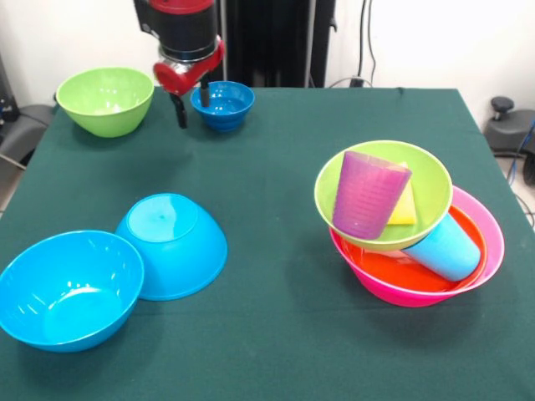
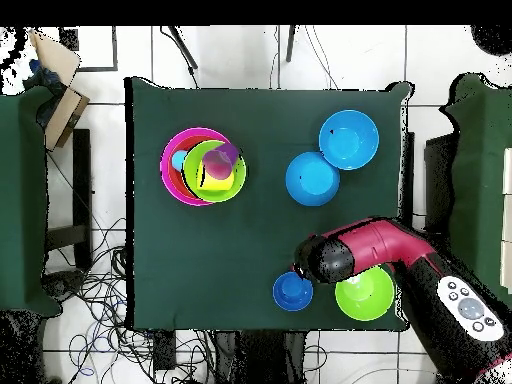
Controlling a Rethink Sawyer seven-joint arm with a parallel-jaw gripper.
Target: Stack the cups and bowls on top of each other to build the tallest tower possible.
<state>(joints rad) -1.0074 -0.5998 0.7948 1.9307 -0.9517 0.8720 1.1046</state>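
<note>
The tower stands at the right: a large pink bowl (image 1: 491, 224) holds an orange bowl (image 1: 380, 271). A light blue cup (image 1: 449, 247) lies on its side in the orange one. A lime green bowl (image 1: 428, 180) rests tilted on top, holding a purple cup (image 1: 368, 194), mouth up and leaning, and a yellow cup (image 1: 405, 209). From overhead the tower (image 2: 205, 166) sits left of centre. My gripper (image 1: 191, 106) is open at the small dark-blue bowl (image 1: 224, 105). One finger is outside the bowl's left wall, the other at or just inside its rim. Nothing is gripped.
A second lime green bowl (image 1: 104, 100) stands upright at the far left corner. Two bright blue bowls sit at the near left, one upright (image 1: 67, 288) and one overturned (image 1: 175, 244), touching each other. Overhead, my arm (image 2: 400, 255) reaches over the table edge beside the green bowl (image 2: 363, 293).
</note>
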